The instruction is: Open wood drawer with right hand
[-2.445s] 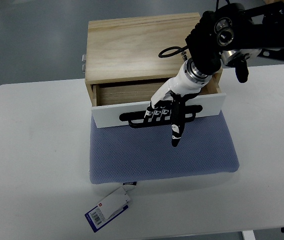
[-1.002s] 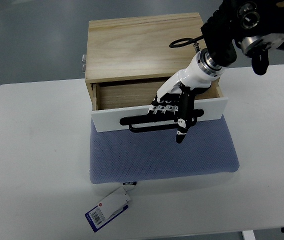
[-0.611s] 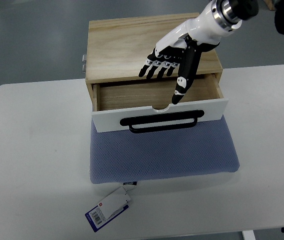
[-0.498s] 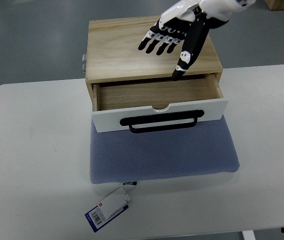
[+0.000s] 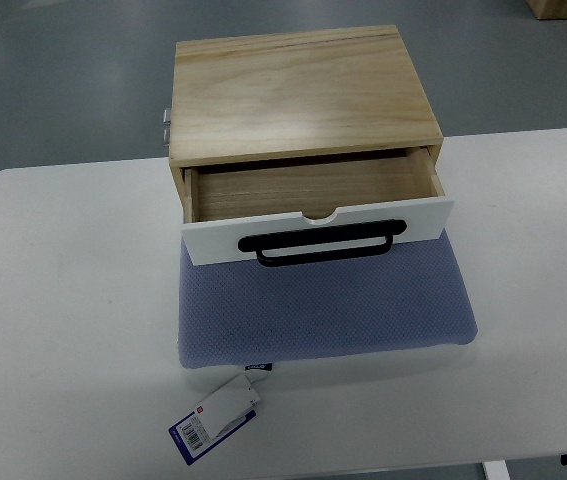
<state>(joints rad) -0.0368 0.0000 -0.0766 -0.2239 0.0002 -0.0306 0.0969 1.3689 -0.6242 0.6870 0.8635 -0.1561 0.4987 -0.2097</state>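
Wood drawer [image 5: 315, 198]: pulled partway out of its cabinet, toward the near side of the desk; its inside shows bare wood with nothing visible in it.
Drawer front [image 5: 320, 232]: a white panel with a small curved notch in the middle of its top edge; it hangs over the far edge of the blue mat.
Handle [image 5: 320, 246]: a black bar loop lying flat across the white panel, at the panel's centre.
Cabinet [image 5: 301, 91]: a light wooden box standing at the far side of the desk; its top is plain grained wood, and a small metal fitting [image 5: 165, 124] sticks out of its left side.
Blue mat [image 5: 323, 308]: a padded, dotted blue-grey pad lying on the desk directly in front of the cabinet, its far edge under the drawer front.
Tag [image 5: 217, 417]: a white and blue label with a barcode, lying on the desk just beyond the mat's near left corner, tied to a small dark tab at the mat's edge.
Desk [image 5: 63, 320]: white, with rounded corners, carrying all of the above.
Robot hand, right: out of the picture, so its state cannot be told.
Robot hand, left: likewise out of the picture.
Floor [image 5: 63, 80]: grey, seen past the far edge of the desk.
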